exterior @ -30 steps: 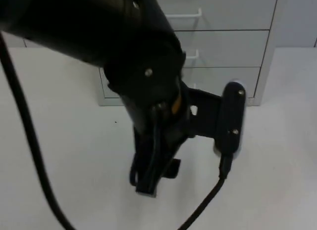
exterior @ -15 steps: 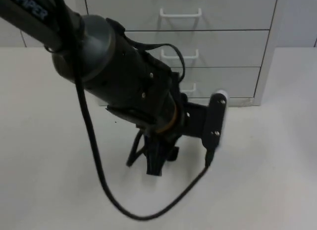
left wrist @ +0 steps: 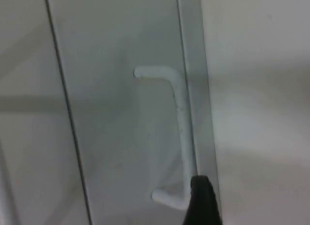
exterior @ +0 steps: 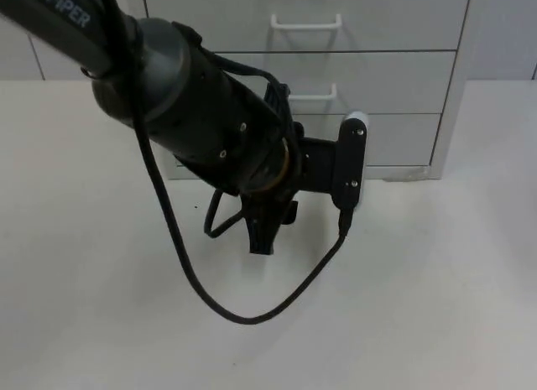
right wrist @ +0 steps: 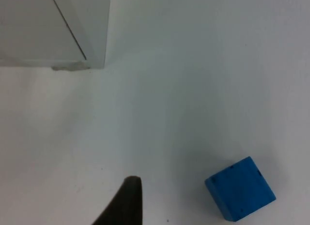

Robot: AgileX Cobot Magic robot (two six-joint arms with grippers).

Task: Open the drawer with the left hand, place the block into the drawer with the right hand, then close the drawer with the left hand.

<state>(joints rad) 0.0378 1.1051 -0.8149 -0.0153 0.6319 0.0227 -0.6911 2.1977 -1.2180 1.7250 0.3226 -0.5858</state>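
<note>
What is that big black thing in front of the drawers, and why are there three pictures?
It is a robot arm. One camera looks down at the white table; there the left arm's hand hangs in front of a grey cabinet with three drawers. A camera on that arm's wrist looks at a white drawer handle close up. A camera on the right arm's wrist sees a blue block lying on the table near the cabinet's corner. Nothing is held, and the drawers are shut.

The left arm (exterior: 201, 113) is a thick, glossy black cylinder studded with small silver screws, its link lettered "PIPER" in white. An orange ring circles its wrist joint. Both wrist views show a black fingertip (left wrist: 201, 201).
</note>
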